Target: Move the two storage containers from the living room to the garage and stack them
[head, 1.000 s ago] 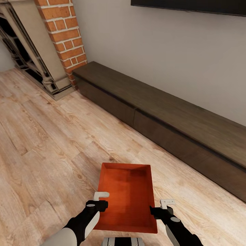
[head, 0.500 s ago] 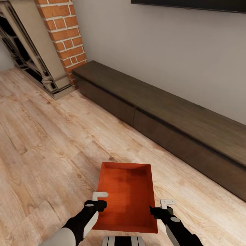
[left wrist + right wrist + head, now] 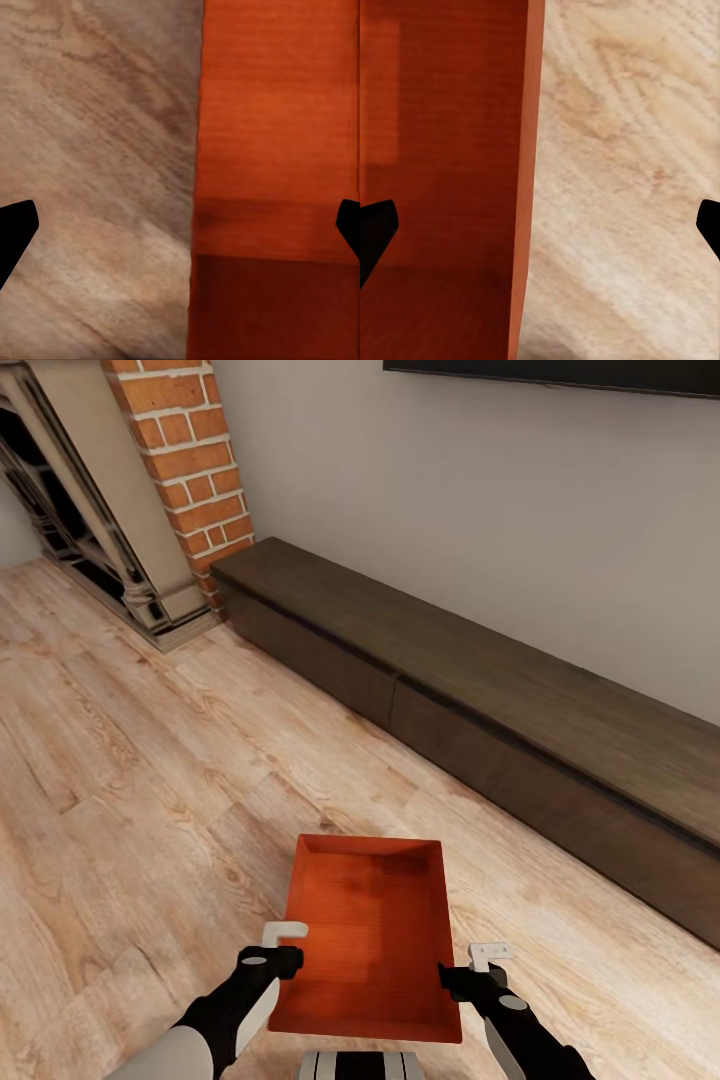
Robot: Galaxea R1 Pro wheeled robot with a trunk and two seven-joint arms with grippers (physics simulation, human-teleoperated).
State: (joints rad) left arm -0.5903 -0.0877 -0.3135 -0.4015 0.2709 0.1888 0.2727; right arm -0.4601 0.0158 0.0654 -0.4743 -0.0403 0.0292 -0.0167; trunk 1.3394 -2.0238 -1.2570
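Container of orange-red plastic is lying on the light wood-plank floor of the living room, at about 6 o'clock in the head view, directly ahead of our trunk, with its open top facing up. We are seeing only this one bin.

We are holding our left gripper at the bin's long wall at 7 o'clock, and our right gripper at the opposite long wall at 5 o'clock. In the left wrist view the dark fingertips are standing far apart at the two edges of the picture, with the bin wall between them, so this gripper is spread wide and is straddling the wall without pinching it. In the right wrist view the fingertips are also standing wide apart, with the other wall between them and not squeezed.

At 1 to 3 o'clock a long dark low cabinet is running along the grey wall. At 11 o'clock the red brick column is rising beside the fireplace surround.
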